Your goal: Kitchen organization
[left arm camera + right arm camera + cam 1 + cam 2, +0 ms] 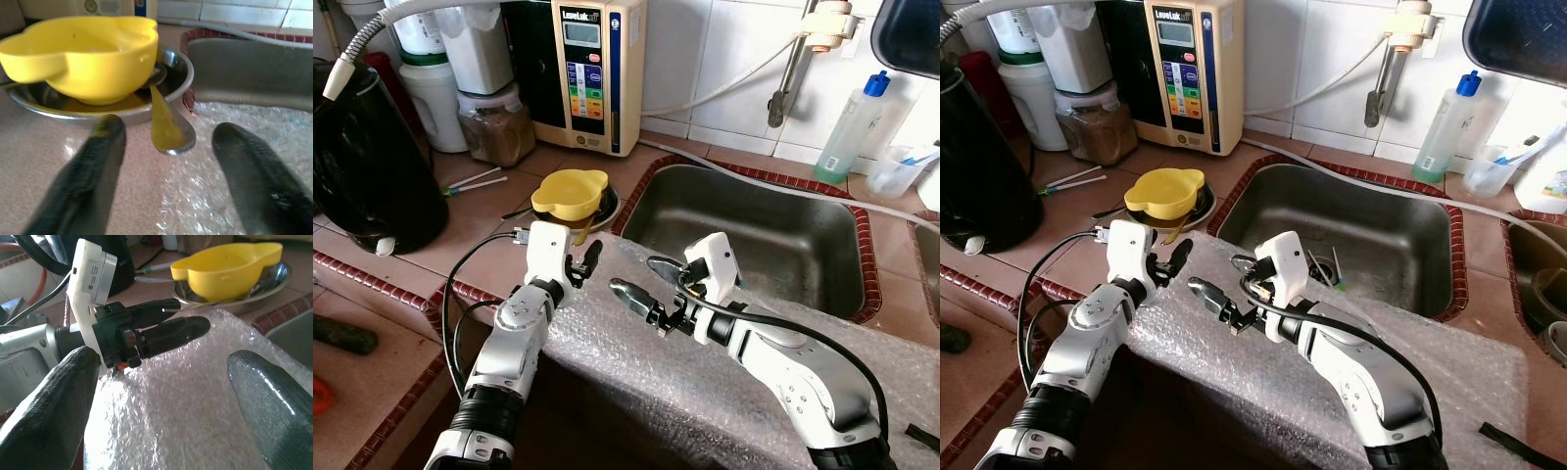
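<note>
A yellow bowl [570,192] with a spout rests in a shallow steel dish [29,100] on the tiled counter, left of the sink [773,235]. A spoon [168,129] leans out of the dish toward me. My left gripper [584,259] is open, a short way in front of the dish, at the edge of a sheet of bubble wrap [705,372]. My right gripper [641,277] is open too, hovering over the wrap and pointing left at the left gripper's fingers [171,330]. Neither holds anything.
A black kettle [372,166] stands at the far left. Behind the bowl are a water ioniser [587,73], a jar of brown powder [494,127] and white containers. Two thin sticks [475,181] lie on the counter. A soap bottle [850,132] stands behind the sink.
</note>
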Controlling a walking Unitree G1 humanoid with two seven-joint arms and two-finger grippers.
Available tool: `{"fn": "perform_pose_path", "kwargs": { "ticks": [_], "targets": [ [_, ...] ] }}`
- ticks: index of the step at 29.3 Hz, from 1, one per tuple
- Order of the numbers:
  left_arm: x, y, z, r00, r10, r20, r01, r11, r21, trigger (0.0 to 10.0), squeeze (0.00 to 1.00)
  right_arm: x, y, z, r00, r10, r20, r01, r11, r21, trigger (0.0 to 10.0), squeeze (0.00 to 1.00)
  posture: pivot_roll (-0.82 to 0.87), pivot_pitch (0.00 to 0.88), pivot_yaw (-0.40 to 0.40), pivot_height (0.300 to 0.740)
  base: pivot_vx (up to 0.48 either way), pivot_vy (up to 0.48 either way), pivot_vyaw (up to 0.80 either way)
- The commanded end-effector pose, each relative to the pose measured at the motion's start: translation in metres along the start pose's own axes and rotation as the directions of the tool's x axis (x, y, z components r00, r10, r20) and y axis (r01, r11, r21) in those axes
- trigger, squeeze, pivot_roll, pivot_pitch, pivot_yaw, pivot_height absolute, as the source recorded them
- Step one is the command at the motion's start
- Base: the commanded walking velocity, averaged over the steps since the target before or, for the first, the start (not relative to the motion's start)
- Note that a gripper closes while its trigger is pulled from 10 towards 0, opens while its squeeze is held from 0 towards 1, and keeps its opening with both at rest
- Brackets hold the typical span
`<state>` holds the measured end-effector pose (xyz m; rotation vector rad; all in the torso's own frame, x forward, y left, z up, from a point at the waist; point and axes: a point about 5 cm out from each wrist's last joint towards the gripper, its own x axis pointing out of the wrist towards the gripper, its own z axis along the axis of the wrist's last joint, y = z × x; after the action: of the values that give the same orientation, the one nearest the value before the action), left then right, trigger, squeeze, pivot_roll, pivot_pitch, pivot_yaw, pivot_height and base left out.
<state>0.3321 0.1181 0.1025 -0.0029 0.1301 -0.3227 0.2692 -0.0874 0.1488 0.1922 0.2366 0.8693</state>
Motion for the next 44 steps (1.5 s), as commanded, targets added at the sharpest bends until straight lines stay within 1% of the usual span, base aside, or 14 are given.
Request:
{"fn": "perform_pose_path", "kwargs": {
  "ticks": [1, 5, 12, 18, 23, 32, 33, 36, 38, 40, 44],
  "targets": [
    [0.003, -0.001, 0.001, 1.000, -0.011, -0.005, 0.011, 1.000, -0.006, 0.0, 0.00, -0.001, -0.001, 0.003, 1.000, -0.007, -0.005, 0.007, 1.000, -0.013, 10.0, 0.00, -0.02, 0.000, 0.018, 0.740, 0.000, 0.000, 0.00],
    [0.007, -0.007, -0.001, 1.000, -0.021, -0.011, 0.021, 1.000, -0.009, 0.0, 0.00, -0.001, -0.001, 0.002, 1.000, -0.008, -0.011, 0.007, 1.000, -0.013, 10.0, 0.00, -0.02, 0.000, 0.014, 0.740, 0.000, 0.000, 0.00],
    [0.011, -0.009, -0.001, 1.000, -0.018, -0.007, 0.018, 1.000, -0.015, 0.0, 0.00, 0.000, 0.000, 0.001, 1.000, -0.005, -0.017, 0.005, 1.000, -0.015, 10.0, 0.00, -0.02, 0.000, 0.012, 0.740, 0.000, 0.000, 0.00],
    [0.011, -0.006, -0.001, 1.000, 0.002, 0.004, -0.002, 1.000, -0.014, 0.0, 0.00, 0.000, -0.001, 0.000, 1.000, -0.009, -0.021, 0.009, 1.000, -0.017, 10.0, 0.00, -0.02, 0.000, 0.012, 0.740, 0.000, 0.000, 0.00],
    [0.011, -0.003, 0.000, 0.999, 0.029, 0.022, -0.029, 1.000, 0.005, 0.0, 0.00, 0.001, 0.000, -0.001, 1.000, -0.008, -0.022, 0.007, 1.000, -0.020, 10.0, 0.00, -0.02, 0.000, 0.009, 0.740, 0.000, 0.000, 0.00],
    [0.010, -0.002, 0.000, 0.998, 0.048, 0.046, -0.049, 0.998, 0.025, 0.0, 0.00, 0.001, -0.001, -0.002, 1.000, -0.014, -0.027, 0.013, 1.000, -0.022, 10.0, 0.00, -0.02, 0.000, 0.007, 0.740, 0.000, 0.000, 0.00],
    [0.010, -0.001, 0.000, 0.997, 0.055, 0.053, -0.057, 0.998, 0.030, 0.0, 0.00, 0.001, -0.001, -0.003, 1.000, -0.015, -0.027, 0.014, 1.000, -0.021, 10.0, 0.00, -0.02, 0.000, 0.007, 0.740, 0.000, 0.000, 0.00],
    [0.008, 0.001, 0.008, 0.990, 0.074, 0.120, -0.083, 0.993, 0.079, 0.0, 0.00, 0.001, -0.001, -0.004, 0.999, -0.017, -0.028, 0.016, 1.000, -0.020, 10.0, 0.00, -0.02, 0.000, 0.007, 0.740, 0.000, 0.000, 0.00],
    [0.007, 0.003, 0.014, 0.982, 0.089, 0.166, -0.111, 0.986, 0.125, 0.0, 0.00, 0.002, -0.001, -0.005, 0.999, -0.018, -0.029, 0.017, 1.000, -0.020, 10.0, 0.00, -0.01, 0.000, 0.010, 0.740, 0.000, 0.000, 0.00],
    [0.006, 0.004, 0.015, 0.979, 0.096, 0.180, -0.121, 0.983, 0.135, 0.0, 0.00, 0.002, -0.001, -0.006, 0.999, -0.018, -0.029, 0.018, 1.000, -0.021, 10.0, 0.00, -0.01, 0.000, 0.010, 0.740, 0.000, 0.000, 0.00],
    [0.003, 0.007, 0.022, 0.966, 0.103, 0.236, -0.150, 0.970, 0.189, 0.0, 0.00, 0.003, -0.002, -0.006, 0.999, -0.023, -0.025, 0.022, 1.000, -0.020, 10.0, 0.00, -0.01, 0.000, 0.014, 0.740, 0.000, 0.000, 0.00]
  ]
}}
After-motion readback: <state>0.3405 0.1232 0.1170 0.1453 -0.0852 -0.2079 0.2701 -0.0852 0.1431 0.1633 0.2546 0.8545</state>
